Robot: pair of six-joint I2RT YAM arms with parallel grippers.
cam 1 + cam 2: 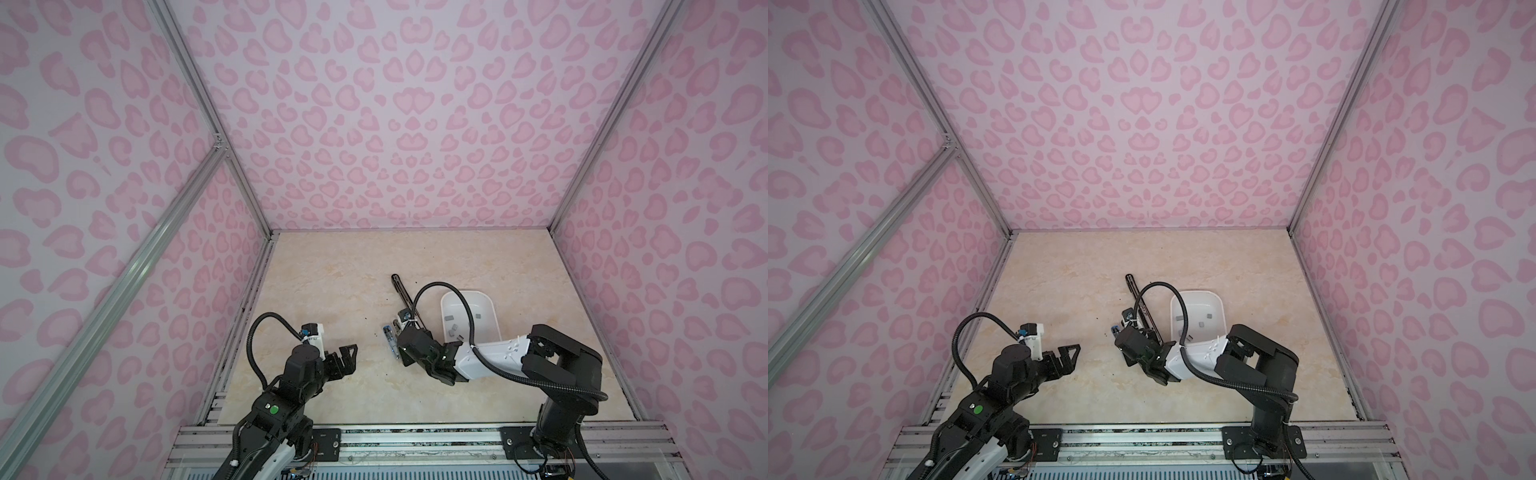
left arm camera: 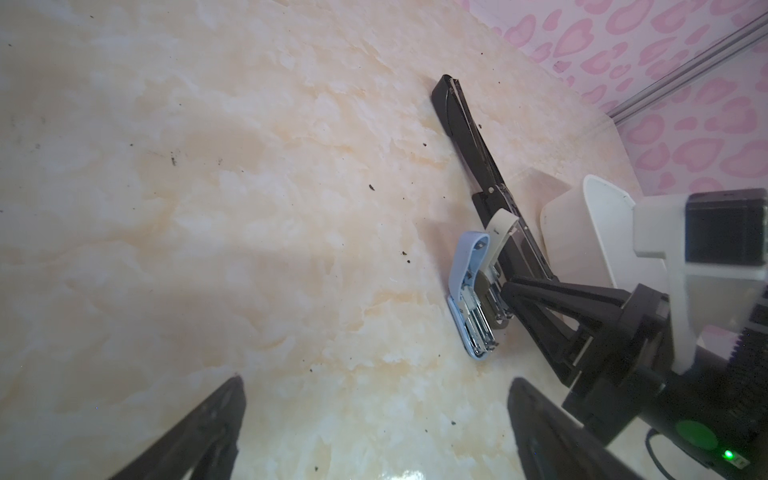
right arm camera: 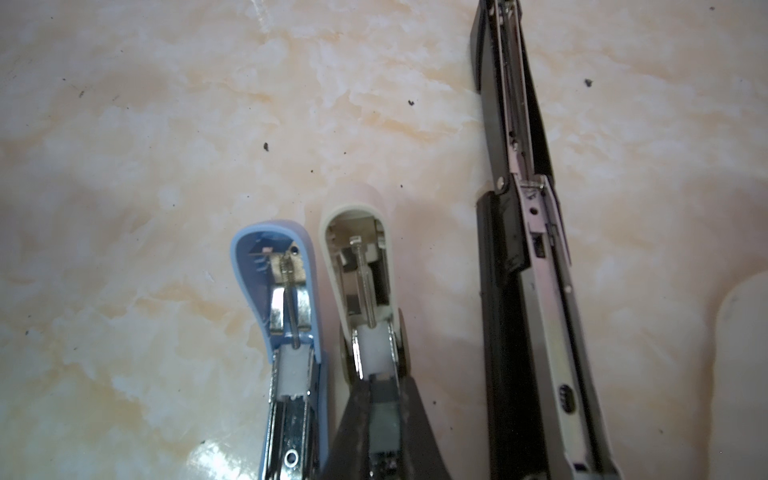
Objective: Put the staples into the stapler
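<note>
My right claw (image 3: 384,395): pinching staples (image 3: 384,424) | my left claw (image 1: 352,356): wide | lower staples level into cream stapler (image 3: 361,266), at tray's (image 1: 465,293) 9 o'clock.

Left arm (image 1: 303,368) and right arm (image 1: 561,365): black links, white shells. Ribbed black cable (image 1: 250,345) loops at each wrist. Green button (image 1: 273,409) on left. Triangular black jaws.

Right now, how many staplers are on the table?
3, side by side: long black stapler next to the white tray, cream stapler in the middle, blue stapler farthest from it.
</note>
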